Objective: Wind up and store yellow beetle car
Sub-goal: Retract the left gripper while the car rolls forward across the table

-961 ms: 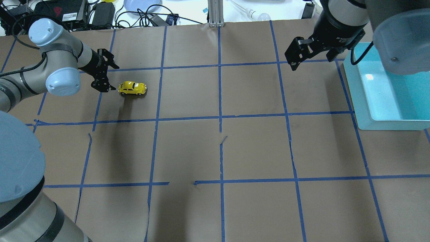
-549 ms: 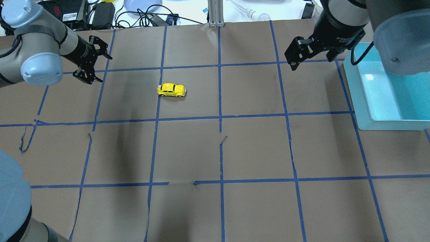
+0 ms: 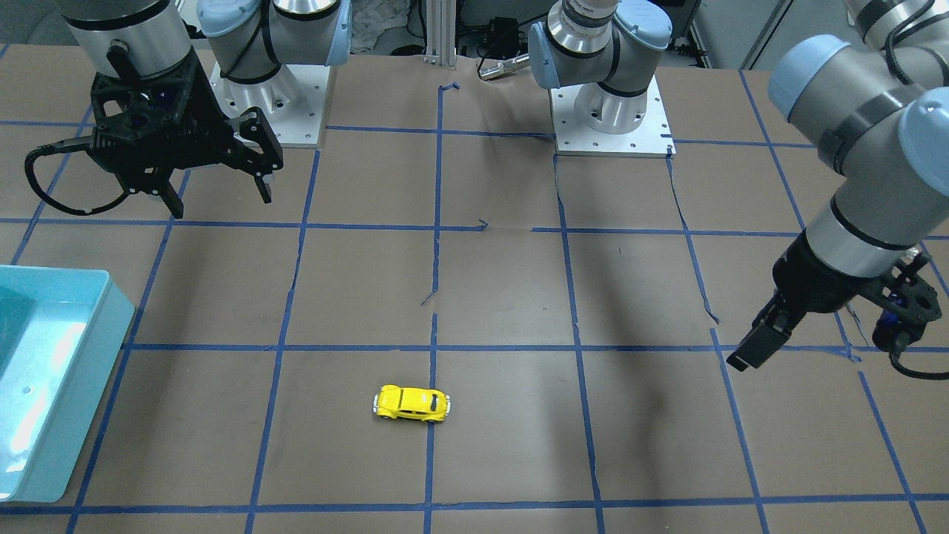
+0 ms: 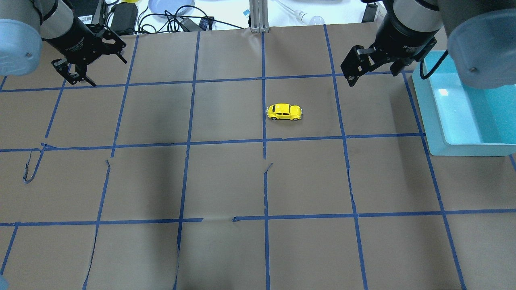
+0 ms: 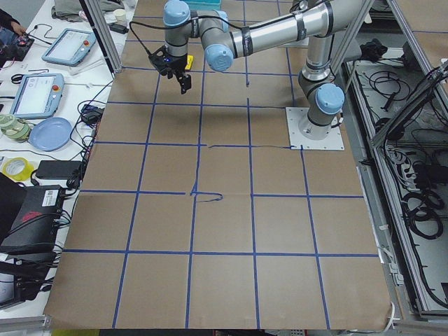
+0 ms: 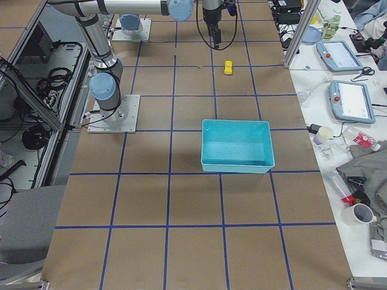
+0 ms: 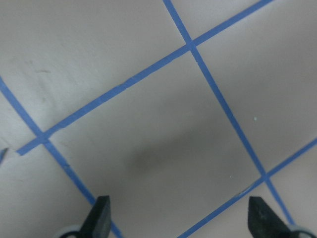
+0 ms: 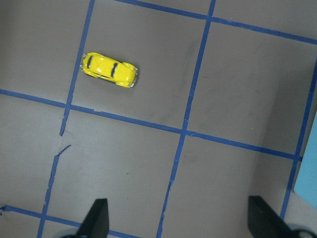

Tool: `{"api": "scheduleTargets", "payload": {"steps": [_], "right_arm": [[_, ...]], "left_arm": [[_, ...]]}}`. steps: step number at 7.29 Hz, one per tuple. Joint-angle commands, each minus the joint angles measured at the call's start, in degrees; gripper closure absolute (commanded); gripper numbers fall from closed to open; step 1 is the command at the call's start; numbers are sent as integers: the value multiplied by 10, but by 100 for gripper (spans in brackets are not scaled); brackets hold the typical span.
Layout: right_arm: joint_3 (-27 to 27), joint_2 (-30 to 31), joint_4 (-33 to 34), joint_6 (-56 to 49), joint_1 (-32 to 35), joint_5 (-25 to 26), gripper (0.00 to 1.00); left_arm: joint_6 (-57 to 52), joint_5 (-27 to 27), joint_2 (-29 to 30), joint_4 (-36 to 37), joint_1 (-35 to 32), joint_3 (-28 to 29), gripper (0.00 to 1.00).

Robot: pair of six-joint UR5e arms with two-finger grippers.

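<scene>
The yellow beetle car (image 4: pixel 284 112) stands on its wheels on the brown paper just right of the middle blue line, free of both grippers. It also shows in the front-facing view (image 3: pixel 411 403), the right side view (image 6: pixel 228 67) and the right wrist view (image 8: pixel 109 69). My left gripper (image 4: pixel 110 74) is open and empty at the far left, well away from the car; its fingers (image 7: pixel 100 218) frame bare paper. My right gripper (image 4: pixel 373 76) is open and empty, raised to the right of the car and beyond it, and also shows in the front-facing view (image 3: pixel 221 202).
A teal bin (image 4: pixel 437 125) stands on the table's right half, beside my right arm; it also shows in the front-facing view (image 3: pixel 111 311). Blue tape lines grid the paper, the tape torn in places. Cables, a plate and devices lie beyond the far edge.
The car has rolled to the right, from beside my left gripper across the middle line. My left arm has drawn back to the far left corner. The right arm has not moved.
</scene>
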State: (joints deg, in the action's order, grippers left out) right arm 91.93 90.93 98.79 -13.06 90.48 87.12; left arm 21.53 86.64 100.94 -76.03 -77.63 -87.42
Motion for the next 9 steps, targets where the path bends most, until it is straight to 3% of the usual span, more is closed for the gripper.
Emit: {"api": "scheduleTargets", "payload": {"steps": [1,2,3,4,5,6,9], "right_arm": [[-2,-3,-1,-19,-1,0,0],[-3,-4,1,-44,-2,-6,0],[-3,-7,3,-102,-9,-52,0],[-3,-16,4,-127,-21,-53,0],[-6,-37,10,-232,-34,-53,0],[-5,-71,35,-350,-39,-54,0],[-3,-198,188,-551,-14,-61,0]], "left_arm": [[-128,25,-44,-90,-9,4,0],[-129,36,-54,-92,-6,3,0],[-129,21,-78,-104,-13,-2,0],[-128,2,-86,-112,-25,-4,0],[-123,4,-93,-115,-51,-4,0],[-140,11,-92,-122,-67,-17,0],[-178,27,-109,-116,-94,-43,0]]}}
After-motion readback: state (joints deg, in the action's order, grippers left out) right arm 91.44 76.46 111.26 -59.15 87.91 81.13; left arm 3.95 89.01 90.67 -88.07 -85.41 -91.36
